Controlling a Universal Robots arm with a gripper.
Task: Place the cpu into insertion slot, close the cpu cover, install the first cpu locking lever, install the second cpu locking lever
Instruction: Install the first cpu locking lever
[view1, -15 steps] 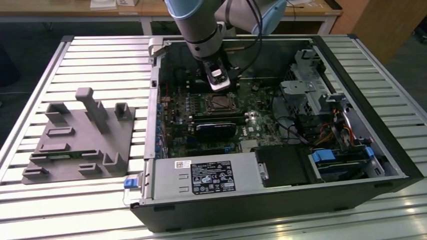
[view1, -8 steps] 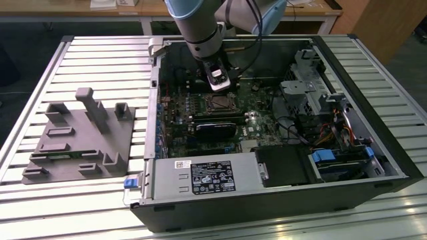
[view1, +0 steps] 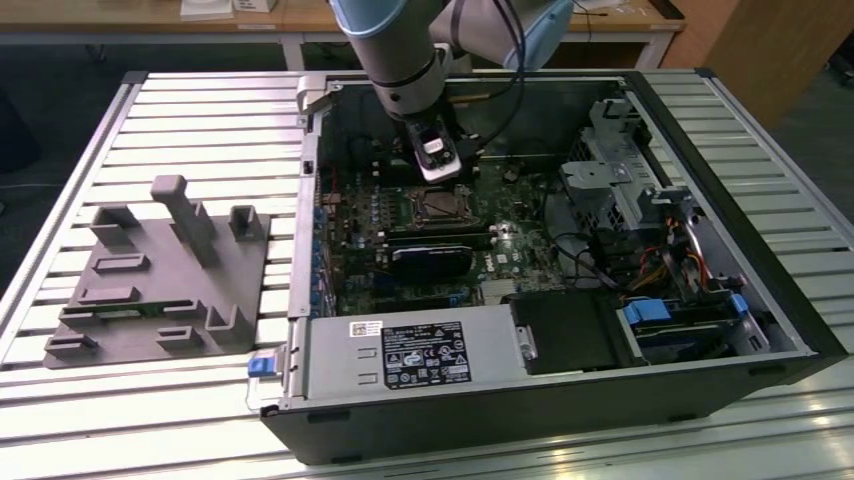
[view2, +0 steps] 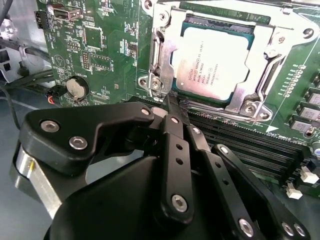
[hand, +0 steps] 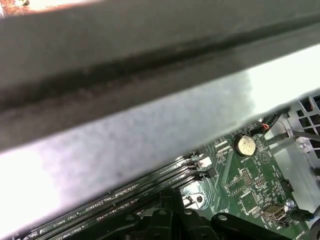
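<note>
Cpu (view2: 214, 64) sits flat in the insertion slot (view2: 220, 107) on the green board (view2: 100, 45), as the second wrist view shows. It is a small square chip with a pale silver-grey top and tiny dark print on it, and a blue-green edge shows along one side of it. The cpu cover (view2: 265, 55) is a thin shiny metal frame with a big square window. It lies down over the chip, so the silver top shows through the window. Round screw heads sit at the corners of the frame.

The gripper (view2: 171, 107) is black, with silver screws along its links. Its two fingers are pressed together into one thin point, and nothing is held between them. The tip is just beside the near edge of the slot, by a shiny metal strip that runs along that side of the frame. I cannot tell if the tip touches it.

Long black memory slots (view2: 250, 142) lie just beside the slot, under the fingers. A round silver coin battery (view2: 76, 87) sits on the board, well apart from the chip.

In the exterior view, the arm (view1: 400, 60) reaches down into the open computer case (view1: 534, 400), and the gripper (view1: 443, 172) hangs right over the slot (view1: 438, 206). A grey plastic holder (view1: 160, 270) rests on the slatted table (view1: 200, 110) towards the exterior view's left.
</note>
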